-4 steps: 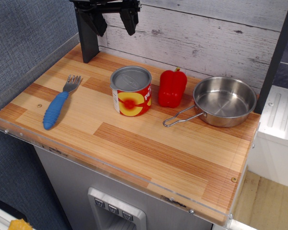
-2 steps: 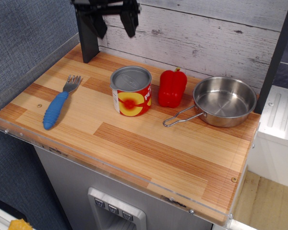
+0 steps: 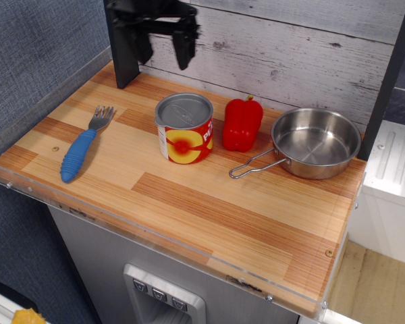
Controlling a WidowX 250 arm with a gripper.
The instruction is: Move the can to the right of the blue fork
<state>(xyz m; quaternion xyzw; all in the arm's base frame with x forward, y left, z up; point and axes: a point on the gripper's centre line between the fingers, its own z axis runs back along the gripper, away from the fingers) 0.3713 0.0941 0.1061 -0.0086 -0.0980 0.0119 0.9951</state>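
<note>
The can (image 3: 183, 128) stands upright near the middle of the wooden table top; it has a grey lid and a red label with a yellow circle. The blue fork (image 3: 84, 144) lies at the left, ribbed blue handle toward the front, grey tines toward the back. My gripper (image 3: 163, 48) hangs open and empty above the back of the table, behind and well above the can, its two black fingers (image 3: 184, 46) pointing down.
A red toy pepper (image 3: 242, 124) stands just right of the can. A steel pan (image 3: 314, 142) with a wire handle sits at the right. A dark post (image 3: 123, 50) rises at the back left. A plank wall backs the table (image 3: 209, 216).
My gripper has come down a little at the back of the table, still open. The can, fork, pepper and pan have not moved.
</note>
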